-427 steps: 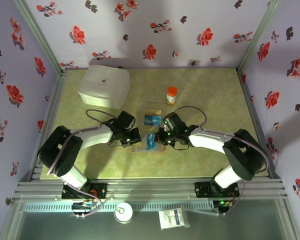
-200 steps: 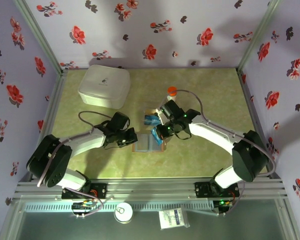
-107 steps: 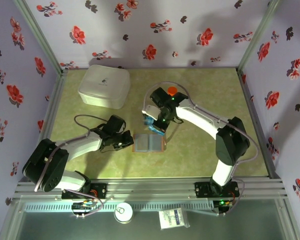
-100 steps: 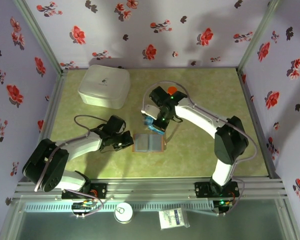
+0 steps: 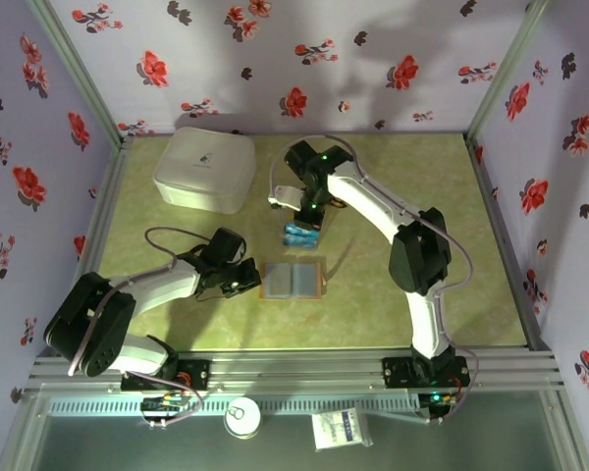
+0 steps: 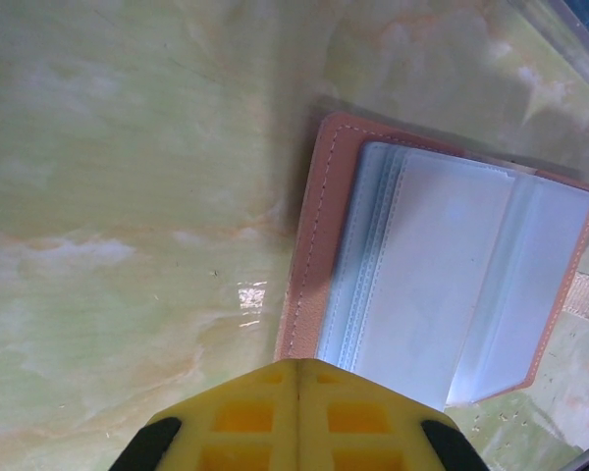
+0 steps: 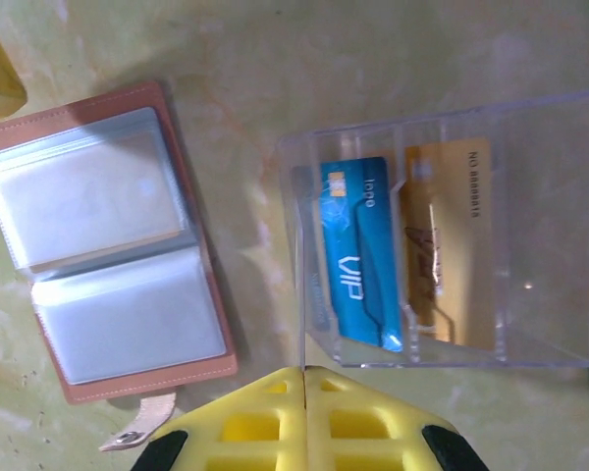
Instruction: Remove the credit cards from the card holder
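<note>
Holder edge: holder (image 7: 108, 245) lies open and flat, clear sleeves up. Left gripper (image 6: 296, 365) is pinched shut and empty, right at its stitched left edge; can't tell if it touches.
Tray: tray (image 7: 550, 324) sits just beyond the holder, apart from it. Blue card (image 7: 358, 250) and tan card (image 7: 442, 245) are in neighbouring slots.
Right gripper: right gripper (image 7: 304, 373) has its fingers closed on a thin card held edge-on, over the tray's corner.
Open room: wide bare table (image 5: 452, 226) on the right; box (image 5: 204, 169) takes the far-left corner.
Room: floral walls (image 5: 373, 59) on three sides.

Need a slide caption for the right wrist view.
Open card holder, sleeves seemingly empty, beside a clear tray holding a blue card and a tan card; right gripper shut on a thin card.
</note>
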Robot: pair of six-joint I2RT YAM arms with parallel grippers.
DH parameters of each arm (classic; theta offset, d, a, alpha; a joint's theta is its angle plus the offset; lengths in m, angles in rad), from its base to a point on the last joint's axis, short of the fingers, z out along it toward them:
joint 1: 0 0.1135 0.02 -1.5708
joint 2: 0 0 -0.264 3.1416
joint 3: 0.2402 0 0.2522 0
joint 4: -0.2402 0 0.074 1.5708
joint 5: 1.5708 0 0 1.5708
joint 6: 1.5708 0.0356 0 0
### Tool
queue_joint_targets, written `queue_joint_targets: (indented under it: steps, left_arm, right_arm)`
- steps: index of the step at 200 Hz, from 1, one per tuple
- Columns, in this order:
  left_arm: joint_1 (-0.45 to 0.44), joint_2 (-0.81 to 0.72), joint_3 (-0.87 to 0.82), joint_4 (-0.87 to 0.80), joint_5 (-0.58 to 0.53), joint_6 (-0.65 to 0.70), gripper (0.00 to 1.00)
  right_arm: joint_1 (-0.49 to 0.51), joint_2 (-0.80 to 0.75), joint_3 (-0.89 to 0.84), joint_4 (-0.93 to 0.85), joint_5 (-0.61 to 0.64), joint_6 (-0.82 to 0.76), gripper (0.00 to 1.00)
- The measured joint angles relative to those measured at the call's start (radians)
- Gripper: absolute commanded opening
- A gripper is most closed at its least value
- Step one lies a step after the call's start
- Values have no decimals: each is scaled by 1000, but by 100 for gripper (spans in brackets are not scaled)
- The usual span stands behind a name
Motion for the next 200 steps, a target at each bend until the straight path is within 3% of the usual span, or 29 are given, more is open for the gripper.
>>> queue_joint_targets:
  steps: [68, 164, 200]
  left_arm:
    - [9, -7, -5, 0, 0, 0, 3]
    - [21, -8, -5, -11, -7, 0, 3]
    - [21, -8, -5, -20, -8, 0, 3]
  right_arm:
    - [-32, 146, 192, -87, -24, -61, 0]
    - [-47, 245, 254, -124, -60, -101, 0]
    - [-47, 258, 254, -123, -71, -100, 13]
